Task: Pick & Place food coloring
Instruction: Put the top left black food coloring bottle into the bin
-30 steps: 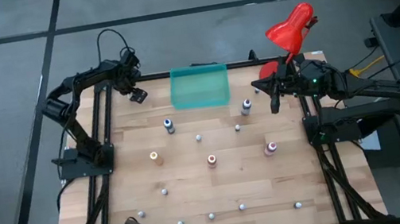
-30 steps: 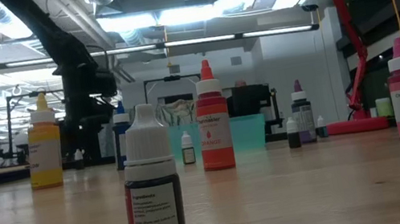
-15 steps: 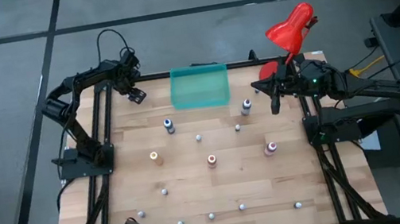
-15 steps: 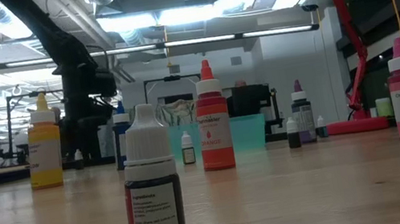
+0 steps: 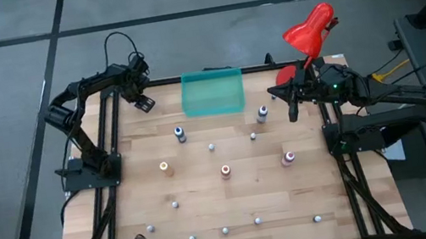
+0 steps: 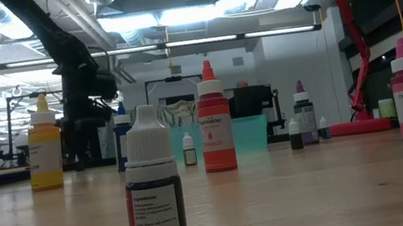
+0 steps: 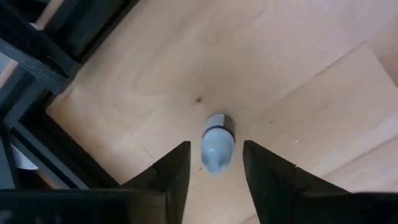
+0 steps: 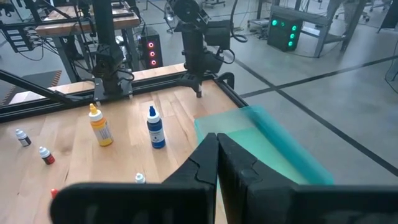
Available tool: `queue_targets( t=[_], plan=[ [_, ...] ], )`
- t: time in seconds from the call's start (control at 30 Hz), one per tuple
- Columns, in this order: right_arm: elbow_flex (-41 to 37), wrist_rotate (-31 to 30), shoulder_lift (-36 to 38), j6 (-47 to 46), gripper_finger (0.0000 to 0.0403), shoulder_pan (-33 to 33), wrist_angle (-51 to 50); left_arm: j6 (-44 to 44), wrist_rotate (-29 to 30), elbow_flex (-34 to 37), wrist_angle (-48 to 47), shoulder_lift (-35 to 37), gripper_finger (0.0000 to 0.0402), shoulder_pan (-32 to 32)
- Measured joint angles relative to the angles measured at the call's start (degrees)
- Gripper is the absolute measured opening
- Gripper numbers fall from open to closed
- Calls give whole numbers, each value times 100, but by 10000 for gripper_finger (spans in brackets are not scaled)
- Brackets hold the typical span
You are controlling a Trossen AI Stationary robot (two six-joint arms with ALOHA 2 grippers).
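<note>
The food coloring bottles stand upright, scattered over the wooden table: an orange one (image 5: 166,169), a red one (image 5: 225,170), a pink one (image 5: 288,157), a blue one, a purple one, and several small greyish-white ones. My left gripper (image 5: 144,102) (image 7: 216,167) is open at the table's far left corner. Its fingers stand on either side of a small greyish-white bottle (image 7: 217,141) without touching it. In the high view that bottle is hidden under the gripper. My right gripper (image 5: 291,108) (image 8: 216,155) is shut and hovers near the far right side, beside the teal container.
A teal translucent container (image 5: 212,92) sits at the middle of the far edge. A red desk lamp (image 5: 309,31) stands at the far right corner. The black frame rails (image 5: 109,136) run along the table's sides. In the low view, bottles (image 6: 152,183) (image 6: 213,119) stand close to the near edge.
</note>
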State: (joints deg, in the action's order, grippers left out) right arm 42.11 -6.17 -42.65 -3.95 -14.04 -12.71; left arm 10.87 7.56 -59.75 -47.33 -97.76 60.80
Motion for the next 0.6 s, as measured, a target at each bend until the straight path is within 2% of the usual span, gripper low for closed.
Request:
queue_targets(
  t=[0.37, 0.5, 0.6],
  plan=[
    [0, -18, 0, 141, 12, 0, 1, -49, -279, 0, -82, 13, 58, 163],
    [0, -18, 0, 132, 12, 0, 0, -57, -271, 0, -72, 13, 50, 168],
    [0, -18, 0, 130, 12, 2, 0, -61, -301, 0, -72, 13, 63, 166]
  ],
)
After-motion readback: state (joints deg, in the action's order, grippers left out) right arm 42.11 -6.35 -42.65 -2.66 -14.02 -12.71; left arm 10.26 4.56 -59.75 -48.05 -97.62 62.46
